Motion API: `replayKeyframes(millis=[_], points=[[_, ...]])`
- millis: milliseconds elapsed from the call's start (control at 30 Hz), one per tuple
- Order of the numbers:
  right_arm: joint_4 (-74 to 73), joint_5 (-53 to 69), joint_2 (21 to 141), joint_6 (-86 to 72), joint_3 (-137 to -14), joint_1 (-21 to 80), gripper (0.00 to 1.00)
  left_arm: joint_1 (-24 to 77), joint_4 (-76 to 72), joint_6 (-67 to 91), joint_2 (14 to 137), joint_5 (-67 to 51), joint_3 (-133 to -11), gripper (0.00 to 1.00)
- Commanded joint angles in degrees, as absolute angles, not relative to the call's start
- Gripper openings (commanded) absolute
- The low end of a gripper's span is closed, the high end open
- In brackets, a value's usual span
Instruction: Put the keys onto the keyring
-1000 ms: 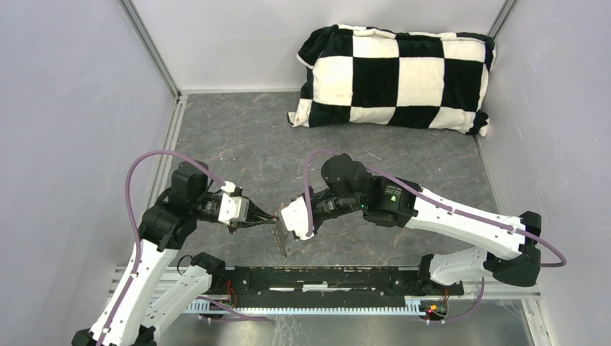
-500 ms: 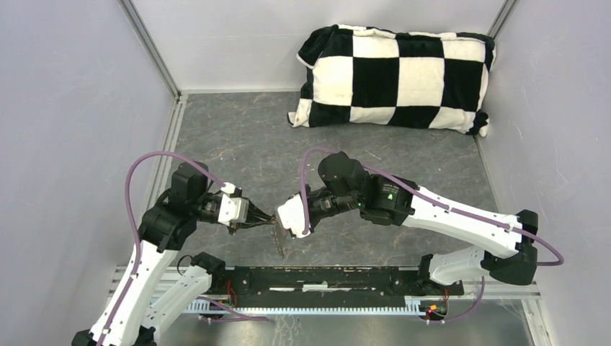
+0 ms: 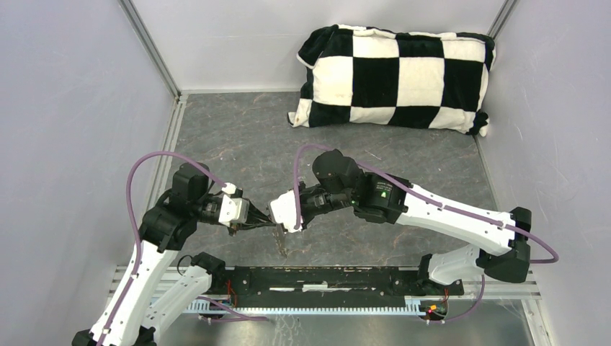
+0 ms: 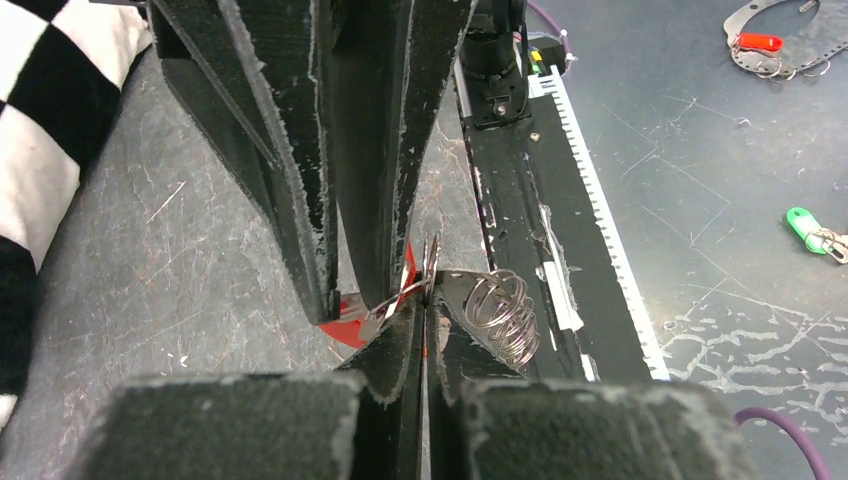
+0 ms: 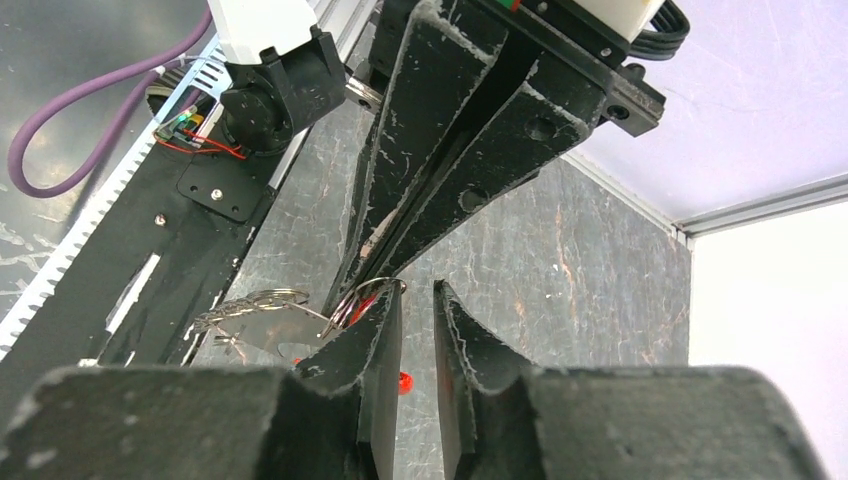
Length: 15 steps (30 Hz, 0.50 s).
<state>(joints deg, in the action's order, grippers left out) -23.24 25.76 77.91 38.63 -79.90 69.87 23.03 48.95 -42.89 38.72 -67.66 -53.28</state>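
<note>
My left gripper [image 4: 424,303] is shut on a thin silver ring of the keyring [image 4: 502,317]. The ring's coils stick out to the right of the fingertips, and the red fob [image 4: 343,331] shows just to their left. In the right wrist view my right gripper [image 5: 415,292] stands open with a narrow gap, tip to tip with the left fingers [image 5: 430,150]. Its left finger touches the ring [image 5: 377,289]. A flat grey metal piece [image 5: 262,326], seemingly the keyring's own plate, hangs beside the rings. From above, both grippers [image 3: 272,218] meet over the table's near edge, and the bundle [image 3: 282,242] dangles below.
A black-and-white checkered pillow [image 3: 395,78] lies at the back right. A black rail [image 3: 324,277] runs along the near edge under the grippers. Beyond that edge lie a metal plate with a red tag [image 4: 762,42] and a green tag [image 4: 803,224].
My right gripper has opened from shut and shifted a little left toward the left gripper. The left gripper has kept its hold and place.
</note>
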Motion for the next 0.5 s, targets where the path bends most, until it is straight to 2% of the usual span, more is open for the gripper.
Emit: replayKeyframes(millis=[0,200,467], points=[[-24.3,25.4,79.0,37.0,-83.5,70.4,0.25,23.3,46.3,-42.6,38.5,-70.2,-54.0,0.02],[-31.6,27.1,79.6,36.8,-85.9,70.4,0.3,23.3,46.3,-42.4,38.6,-70.0,-54.2,0.02],[-34.4,29.5,78.4,35.3,-83.9,70.3,0.35,23.3,46.3,-41.9,37.6,-70.7,-53.7,0.02]])
